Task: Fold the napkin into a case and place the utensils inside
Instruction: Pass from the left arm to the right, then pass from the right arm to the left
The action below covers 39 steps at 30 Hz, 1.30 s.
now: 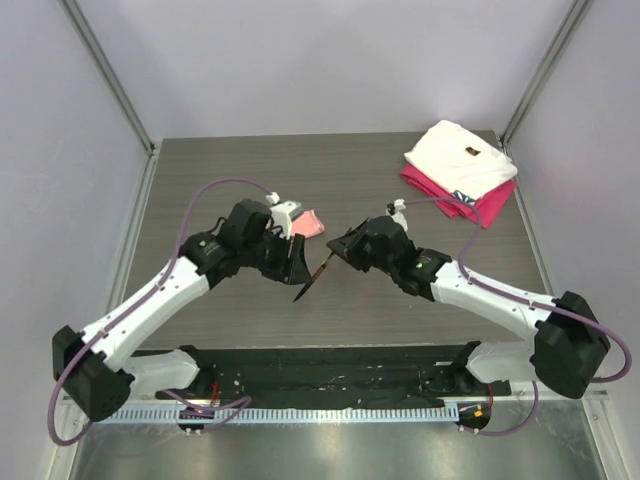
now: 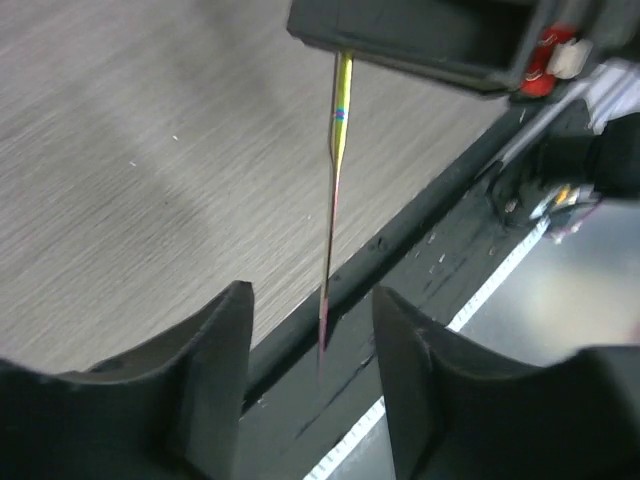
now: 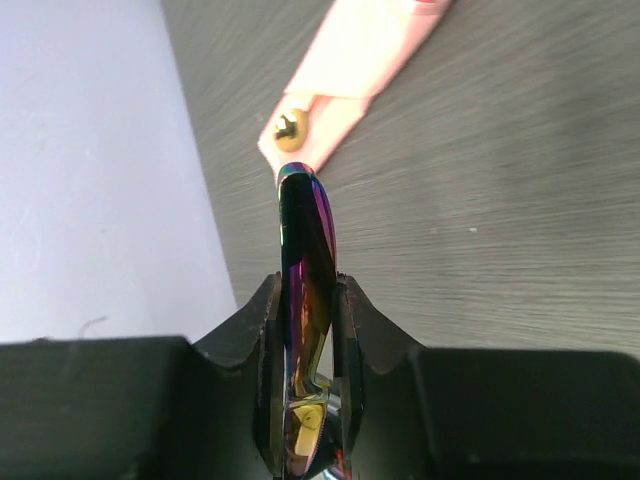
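Right pincer (image 3: 307, 285) clamps a utensil (image 3: 306, 230), left pincer (image 2: 312, 292) released around it, napkin (image 3: 365, 45) beyond.

Grey wood table (image 1: 250, 170) — pale lilac walls (image 1: 300, 60).

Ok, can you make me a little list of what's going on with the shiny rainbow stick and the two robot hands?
utensil: rainbow-coloured, thin, held up between the two arms
right fingers: shut on the utensil
left fingers: open, one on each side of the utensil's thin end, not touching it
napkin: folded, lying on the table
gold piece: shows at the napkin's near end
other cloths: white cloth on top of magenta cloth, far right corner
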### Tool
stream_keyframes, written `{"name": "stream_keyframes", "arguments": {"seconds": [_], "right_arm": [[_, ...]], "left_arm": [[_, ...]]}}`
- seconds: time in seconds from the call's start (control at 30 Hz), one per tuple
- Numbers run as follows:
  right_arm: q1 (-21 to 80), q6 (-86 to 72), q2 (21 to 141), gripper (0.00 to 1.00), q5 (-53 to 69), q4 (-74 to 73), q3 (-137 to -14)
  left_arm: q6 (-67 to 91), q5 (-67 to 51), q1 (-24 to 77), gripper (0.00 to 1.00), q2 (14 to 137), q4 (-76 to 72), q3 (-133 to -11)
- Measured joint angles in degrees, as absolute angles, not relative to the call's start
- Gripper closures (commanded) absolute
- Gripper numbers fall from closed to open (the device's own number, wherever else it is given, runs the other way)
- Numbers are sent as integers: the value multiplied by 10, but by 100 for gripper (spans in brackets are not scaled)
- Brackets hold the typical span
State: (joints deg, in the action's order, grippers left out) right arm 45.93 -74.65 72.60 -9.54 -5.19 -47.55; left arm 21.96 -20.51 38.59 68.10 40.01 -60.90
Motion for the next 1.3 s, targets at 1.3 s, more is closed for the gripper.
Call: {"name": "stream_keyframes", "arguments": {"seconds": [1.3], "right_arm": [[343,-799,833,99,24,1,-500]], "left_arm": [[188,-75,385,32,524,149,-499]]}}
